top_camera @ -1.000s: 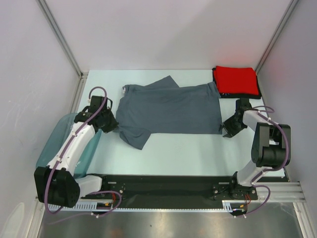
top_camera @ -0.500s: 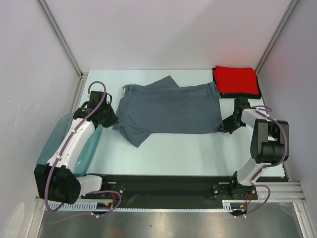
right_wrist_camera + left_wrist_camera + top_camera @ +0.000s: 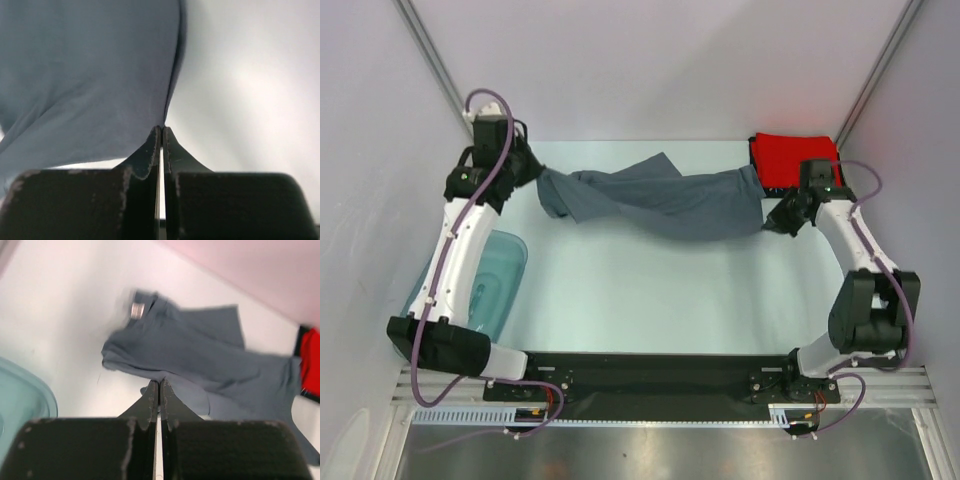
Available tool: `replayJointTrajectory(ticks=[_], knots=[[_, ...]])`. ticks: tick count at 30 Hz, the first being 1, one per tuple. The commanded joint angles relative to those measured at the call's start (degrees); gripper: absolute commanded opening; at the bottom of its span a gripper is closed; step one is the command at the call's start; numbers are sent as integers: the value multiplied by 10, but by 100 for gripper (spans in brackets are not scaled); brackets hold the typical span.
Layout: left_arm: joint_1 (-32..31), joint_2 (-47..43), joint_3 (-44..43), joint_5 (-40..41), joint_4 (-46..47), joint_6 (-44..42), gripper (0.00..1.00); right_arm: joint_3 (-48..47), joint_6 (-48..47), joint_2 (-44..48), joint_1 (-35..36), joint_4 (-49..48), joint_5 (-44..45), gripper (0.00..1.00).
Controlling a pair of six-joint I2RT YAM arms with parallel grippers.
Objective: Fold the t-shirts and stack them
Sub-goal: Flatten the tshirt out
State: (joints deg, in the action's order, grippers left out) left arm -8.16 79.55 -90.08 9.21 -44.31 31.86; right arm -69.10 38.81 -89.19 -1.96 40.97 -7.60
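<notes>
Top external: left gripper [image 3: 534, 174], right gripper [image 3: 773, 222] both clamping slate shirt [image 3: 660, 205], holding it stretched; lift beginning, next needing raising and spreading out.

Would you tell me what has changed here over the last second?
The left gripper and right gripper lifted the near edge of the blue-grey t-shirt and carried it toward the far wall; it now sags between them. The red t-shirt and teal tub stayed put.
</notes>
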Motion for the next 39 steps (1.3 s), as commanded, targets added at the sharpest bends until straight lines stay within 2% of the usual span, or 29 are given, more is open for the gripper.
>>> replayJointTrajectory(ticks=[1,8,14,16,20,24,29,35,39], knots=[[15,32,-105,43,22,-27,0,-93,-57,81,17,53,6,0],[24,107,-355,29,41,-41,0,-207,-102,175,18,125,18,0],[25,96,-463,53,99,-78,0,-253,-137,266,18,160,6,0],[25,73,-460,70,129,-92,0,-259,-149,288,18,166,-4,0],[25,-23,-397,91,255,-130,0,-276,-166,340,35,166,-37,0],[24,-63,-395,101,297,-143,0,-322,-189,404,38,172,-62,0],[24,-86,-396,98,331,-144,0,-400,-206,439,36,225,-59,0],[25,-41,-419,96,380,-131,0,-400,-166,432,33,276,-53,0],[25,53,-471,78,373,-116,0,-355,-139,411,34,296,23,0]])
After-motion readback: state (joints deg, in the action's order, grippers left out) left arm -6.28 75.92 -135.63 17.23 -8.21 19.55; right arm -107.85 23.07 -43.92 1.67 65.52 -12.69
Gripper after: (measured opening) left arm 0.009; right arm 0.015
